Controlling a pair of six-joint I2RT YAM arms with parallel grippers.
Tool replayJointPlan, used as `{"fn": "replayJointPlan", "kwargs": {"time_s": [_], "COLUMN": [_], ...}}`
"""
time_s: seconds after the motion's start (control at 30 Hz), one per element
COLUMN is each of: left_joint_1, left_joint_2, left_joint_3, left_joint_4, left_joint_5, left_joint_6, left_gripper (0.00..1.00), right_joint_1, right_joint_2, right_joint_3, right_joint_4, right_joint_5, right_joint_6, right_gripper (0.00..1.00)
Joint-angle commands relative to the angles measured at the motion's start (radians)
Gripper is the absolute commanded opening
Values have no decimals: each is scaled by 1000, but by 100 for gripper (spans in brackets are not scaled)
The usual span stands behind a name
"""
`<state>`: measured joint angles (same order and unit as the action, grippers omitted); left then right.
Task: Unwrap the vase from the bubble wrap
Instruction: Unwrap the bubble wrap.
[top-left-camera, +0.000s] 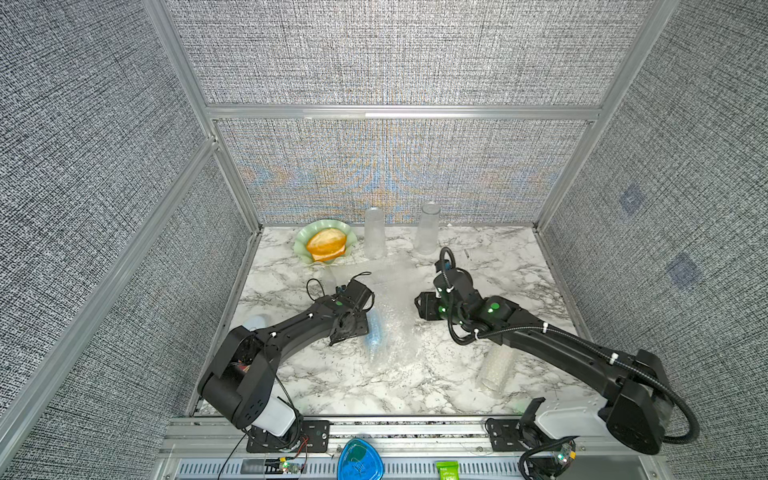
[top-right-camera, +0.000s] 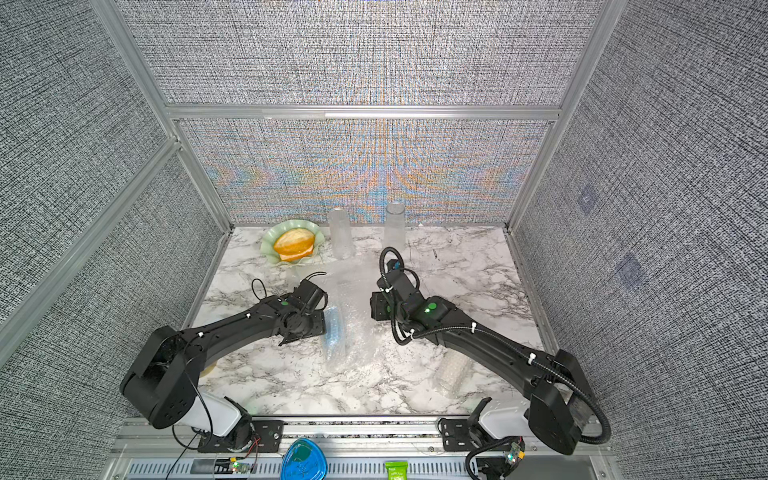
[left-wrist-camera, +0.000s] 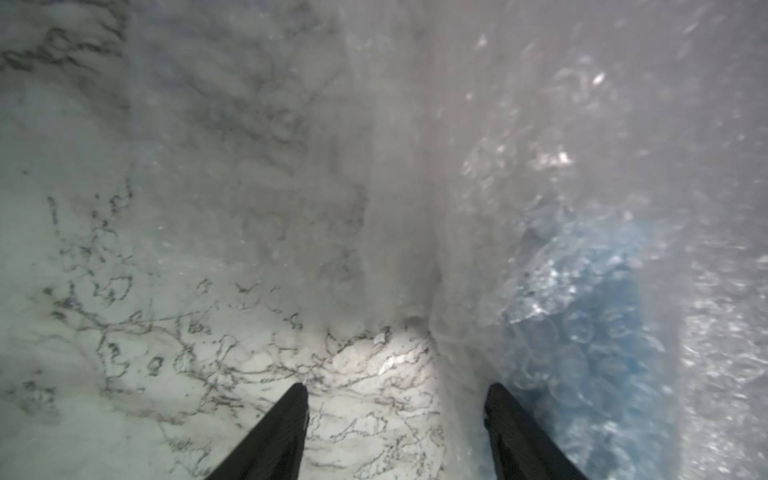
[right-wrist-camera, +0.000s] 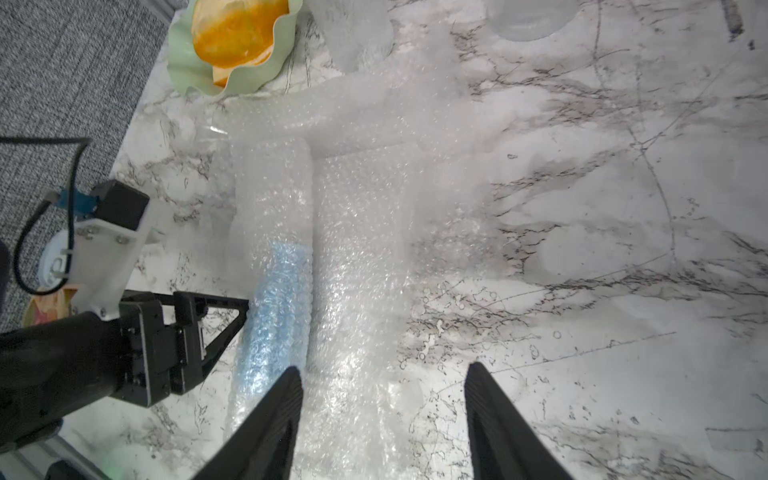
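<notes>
Here the bubble wrap lies as a long crinkly bundle down the middle of the marble counter, running from near the back edge toward the front, and both top views show a blue vase glowing through its layers on the side toward the left arm. The left tool sits low against that side of the bundle; its wrist view shows the two dark fingers spread apart, one over bare marble and the other pressed up beside the wrapped blue shape, with a fold of wrap standing between them but nothing pinched. The right tool hovers on the opposite side of the bundle, its jaws likewise parted, one finger over the wrap beside the blue part and the other over bare counter; it holds nothing. A second, smaller roll of bubble wrap lies apart near the front right corner, partly under the right arm. At the back left corner stands a pale green wavy dish with an orange shell-like piece in it, and two clear tall cups stand along the back edge.
</notes>
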<state>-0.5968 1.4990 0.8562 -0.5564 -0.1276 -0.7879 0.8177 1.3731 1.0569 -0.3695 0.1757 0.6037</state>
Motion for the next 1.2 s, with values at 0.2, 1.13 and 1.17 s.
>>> {"fn": "replayJointPlan", "kwargs": {"time_s": [0.2, 1.13, 1.17], "left_joint_1": [111, 147, 148], "left_joint_2": [-154, -692, -701], "left_joint_3": [-105, 23, 38], "left_joint_4": [47, -155, -170], "left_joint_5": [93, -106, -138], "left_joint_6": [1, 1, -2], "left_gripper": [68, 70, 70], "right_joint_1": [80, 237, 243], "right_joint_2": [187, 674, 689], "right_joint_3": [80, 405, 422], "right_joint_4": [52, 200, 218], "right_joint_5": [-109, -289, -299], "right_joint_6": [-27, 198, 210], "right_gripper": [58, 58, 58]}}
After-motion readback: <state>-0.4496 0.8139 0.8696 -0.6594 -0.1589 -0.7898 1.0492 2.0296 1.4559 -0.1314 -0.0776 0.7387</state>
